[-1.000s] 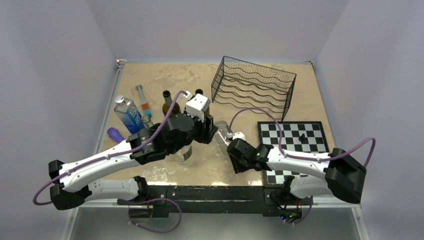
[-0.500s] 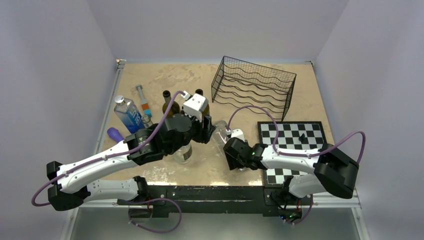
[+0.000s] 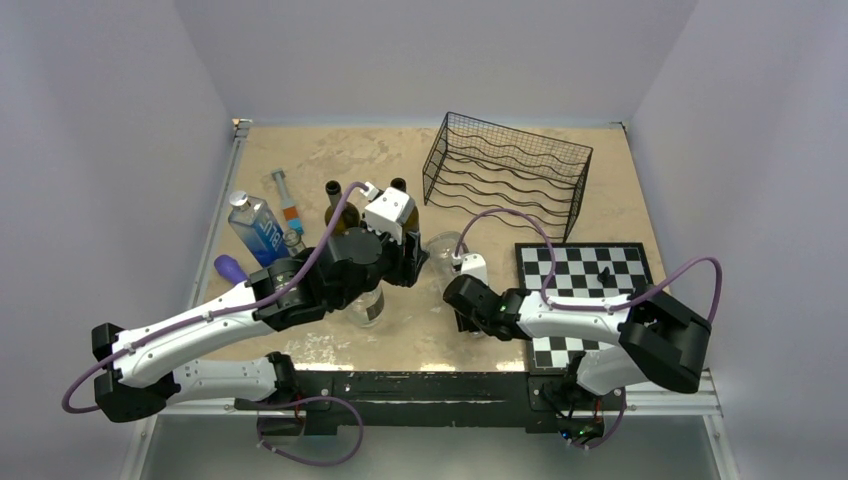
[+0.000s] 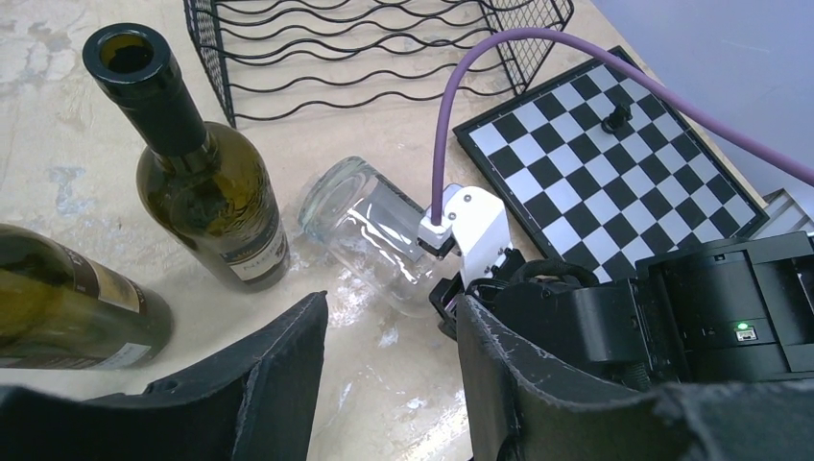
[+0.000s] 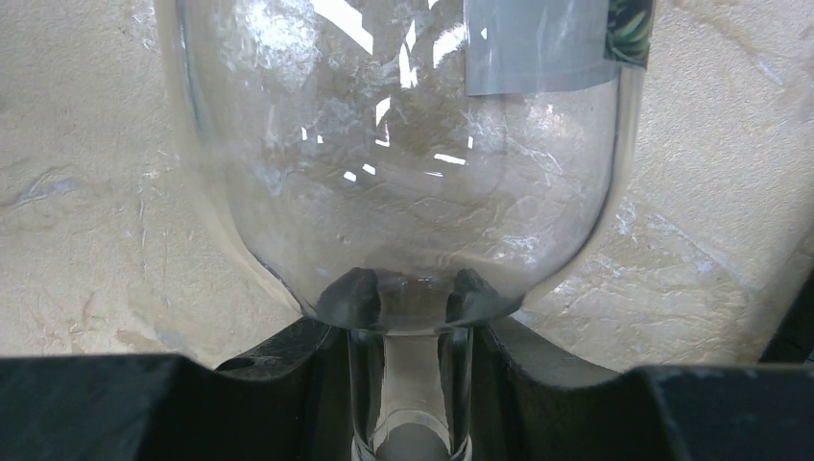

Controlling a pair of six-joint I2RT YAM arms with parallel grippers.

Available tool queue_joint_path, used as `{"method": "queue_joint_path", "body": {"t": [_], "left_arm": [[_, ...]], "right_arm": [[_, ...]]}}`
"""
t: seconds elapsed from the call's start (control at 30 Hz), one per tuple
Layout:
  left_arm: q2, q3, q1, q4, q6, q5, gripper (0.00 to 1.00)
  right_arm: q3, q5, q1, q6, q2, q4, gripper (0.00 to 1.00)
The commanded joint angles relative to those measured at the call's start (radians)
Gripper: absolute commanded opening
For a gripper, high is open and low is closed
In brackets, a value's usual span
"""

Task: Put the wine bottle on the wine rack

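Gripping the clear bottle by its neck, well short of the rack

My right pincer point(image 5: 410, 293) is clamped on the neck of the clear glass bottle point(image 4: 370, 230), one finger on each side just below the shoulder. The bottle lies on its side near the middle of the table point(image 3: 340, 150). Its base points to about 12 o'clock and it has a grey label on its flank. Whether it rests on the top or hangs just off it, I cannot tell. My left pincer point(image 4: 394, 312) hovers well above the table, off toward 10 o'clock, fingers about half open with nothing between them.

The wine rack point(image 3: 436, 165), black wavy wire, stands at 1 o'clock, well apart from the bottle.

The tabletop is tan, mottled with pale worn patches, and glossy enough to catch glare beside the glass. A chessboard point(image 3: 585, 290) lies at 4 o'clock with one dark piece point(image 3: 603, 272) on it. At 11 o'clock two dark wine bottles point(image 4: 197, 173) stand upright. Farther toward 10 o'clock lie a blue water bottle point(image 3: 258, 228) and a slim banded tube point(image 3: 287, 205), with a purple object point(image 3: 231, 268) at 9. Pale lavender-grey walls point(image 3: 420, 50) close in the left, far and right sides.
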Motion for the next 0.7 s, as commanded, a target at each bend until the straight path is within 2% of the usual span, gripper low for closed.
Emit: {"method": "queue_joint_path", "body": {"t": [0.0,0.17,0.47,0.67], "left_arm": [[-0.020,0.002,0.003,-0.003,0.011,-0.022,0.56],[-0.031,0.002,0.003,-0.002,0.010,-0.031,0.55],[-0.041,-0.004,0.003,0.014,0.027,-0.058,0.53],[-0.041,-0.010,0.003,0.036,0.033,-0.065,0.53]], "right_arm": [[-0.014,0.056,-0.003,0.041,0.036,-0.007,0.00],[0.006,0.080,-0.002,0.033,-0.037,-0.075,0.00],[0.042,0.095,-0.002,-0.001,-0.288,-0.209,0.00],[0.091,0.105,-0.002,-0.009,-0.358,-0.293,0.00]]}}
